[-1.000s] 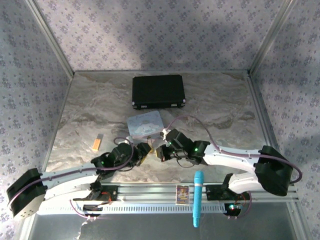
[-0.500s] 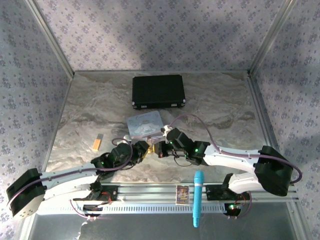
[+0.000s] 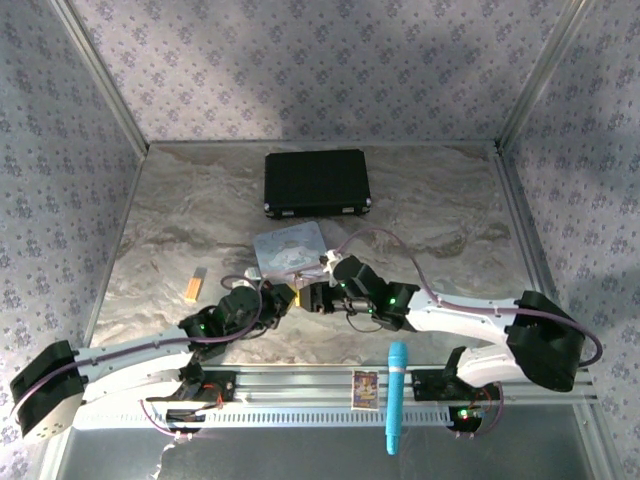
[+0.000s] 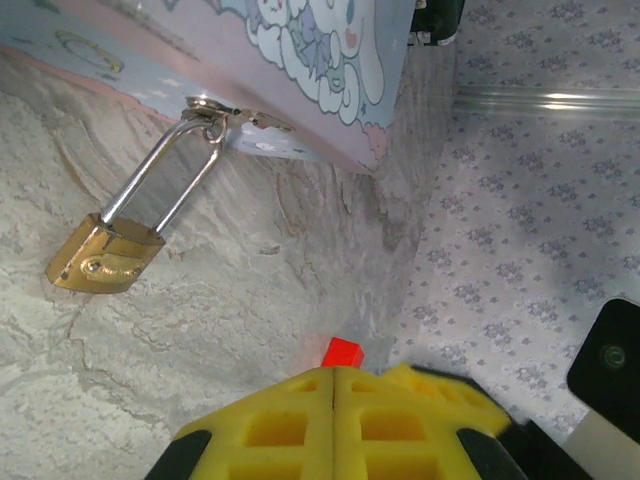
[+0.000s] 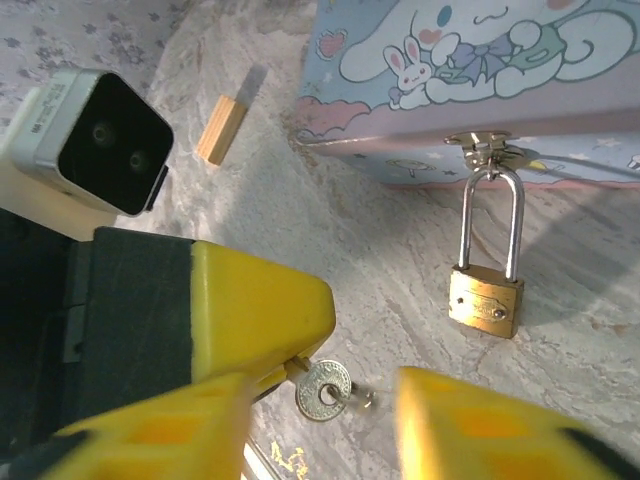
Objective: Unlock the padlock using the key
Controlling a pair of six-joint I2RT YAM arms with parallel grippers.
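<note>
The left claw (image 4: 333,390) is pressed together, pinching the key (image 5: 323,389); the right claw (image 5: 320,425) is spread. The padlock (image 5: 486,300), hooked through the tin (image 5: 440,60) hasp, lies at the key's two o'clock.

No legible txt. Marks on padlock (image 5: 485,302) body too small to read; same w/ card (image 3: 365,388) on rail (image 3: 300,380).

In left hand (image 4: 333,385) grip, key (image 5: 323,389) blade hidden; tin (image 5: 370,110) cropped by top edge.

Grey marbled tabletop (image 3: 450,220) between lilac floral-papered walls (image 3: 300,60), aluminium rails (image 3: 300,385) in front
</note>
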